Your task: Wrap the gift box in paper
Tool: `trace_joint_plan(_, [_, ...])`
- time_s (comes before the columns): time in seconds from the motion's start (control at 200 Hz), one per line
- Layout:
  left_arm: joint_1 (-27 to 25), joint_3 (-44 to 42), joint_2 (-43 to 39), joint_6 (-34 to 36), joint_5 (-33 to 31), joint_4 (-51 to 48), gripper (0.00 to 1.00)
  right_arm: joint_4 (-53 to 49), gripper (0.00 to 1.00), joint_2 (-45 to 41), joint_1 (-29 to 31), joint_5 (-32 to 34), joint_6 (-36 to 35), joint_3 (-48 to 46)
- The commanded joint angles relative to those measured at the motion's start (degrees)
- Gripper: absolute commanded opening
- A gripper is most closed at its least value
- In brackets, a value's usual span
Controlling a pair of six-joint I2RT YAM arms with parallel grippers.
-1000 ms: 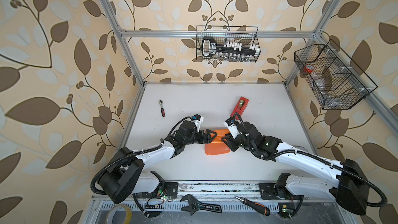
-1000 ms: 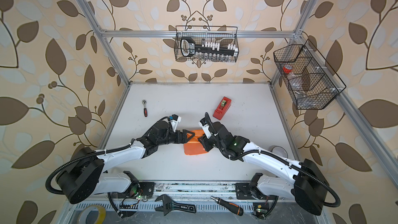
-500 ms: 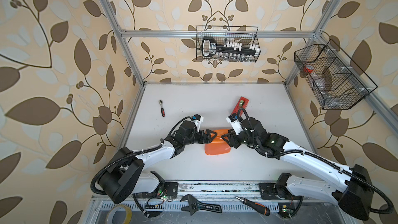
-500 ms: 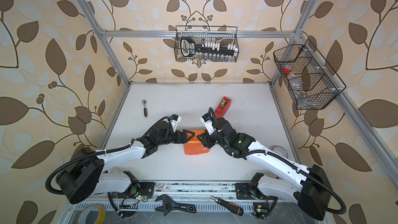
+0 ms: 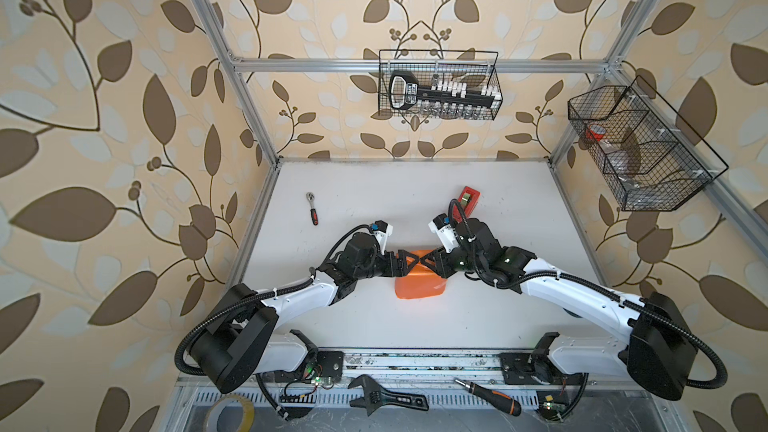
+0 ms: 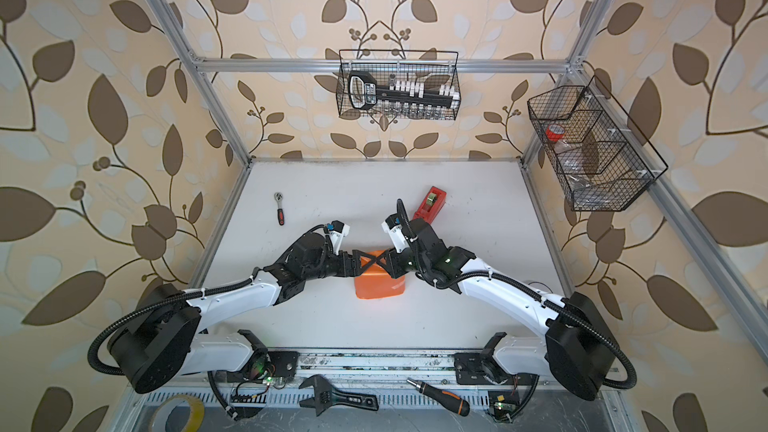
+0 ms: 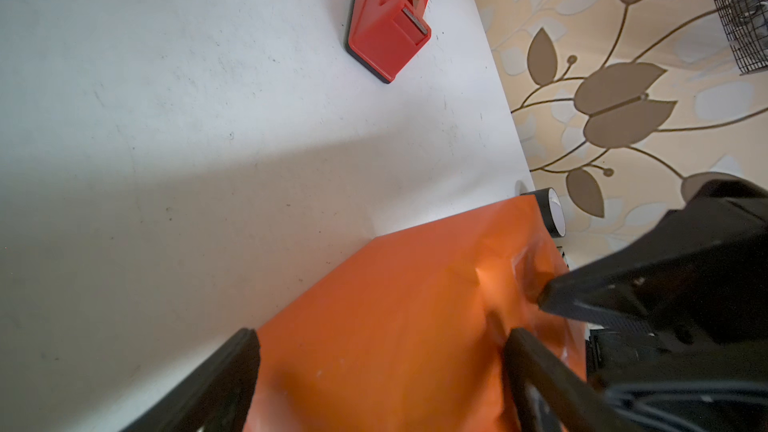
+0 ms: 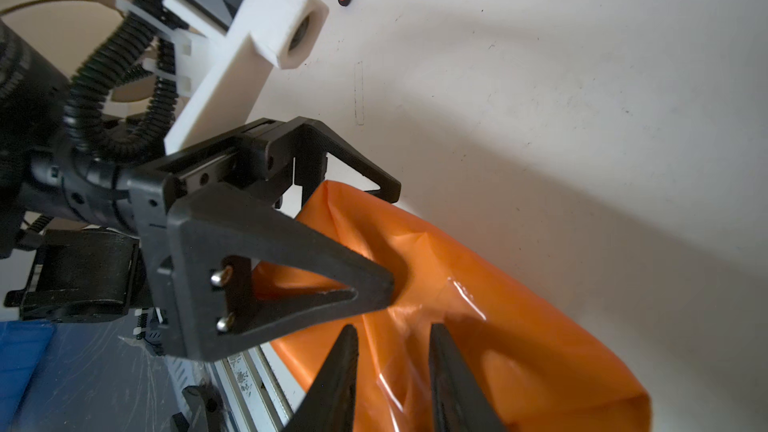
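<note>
The paper (image 5: 417, 288) lies orange side out, folded into a parcel at mid table, seen in both top views (image 6: 378, 286). The gift box is hidden under it. My left gripper (image 7: 380, 336) stands wide open across the parcel's end. One of its fingertips (image 8: 384, 284) presses into the paper's top and the other sits at the far corner. My right gripper (image 8: 392, 330) comes in from the opposite side, tip to tip with the left (image 5: 409, 265). Its fingers stand a narrow gap apart just over the paper. A clear strip of tape (image 8: 469, 297) shines on the paper beside them.
A red tape dispenser (image 5: 467, 201) stands behind my right wrist. A small ratchet (image 5: 312, 214) lies at the back left. A wrench (image 5: 388, 401), a screwdriver (image 5: 490, 396) and a tape roll (image 5: 230, 413) lie by the front rail. Wire baskets (image 5: 438, 85) hang on the walls.
My right gripper's jaws widened and then narrowed over the parcel, and its wrist shifted slightly. The left arm and the parcel have stayed put.
</note>
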Motion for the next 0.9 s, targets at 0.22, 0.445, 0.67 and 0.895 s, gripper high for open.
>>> trace_joint_plan(0.22, [-0.5,-1.2,1.6,3.0,-2.1,-11.6,0.93,1.9,0.31,3.3,-5.6,-3.7,0.2,2.3])
trace_joint_plan(0.445, [-0.5,-1.2,2.0,3.0,-2.2,-11.7,0.93,0.4,0.31,-2.3,-6.2,-5.3,-0.4,2.8])
trace_joint_plan(0.67, [-0.5,-1.3,2.0,3.1,-2.3,-11.7,0.93,1.1,0.25,-4.6,-1.7,-7.0,1.9,-1.6])
trace_joint_plan(0.895, [-0.5,-1.3,2.0,3.0,-2.4,-11.8,0.93,2.7,0.19,-3.9,-0.3,-7.7,3.1,-5.0])
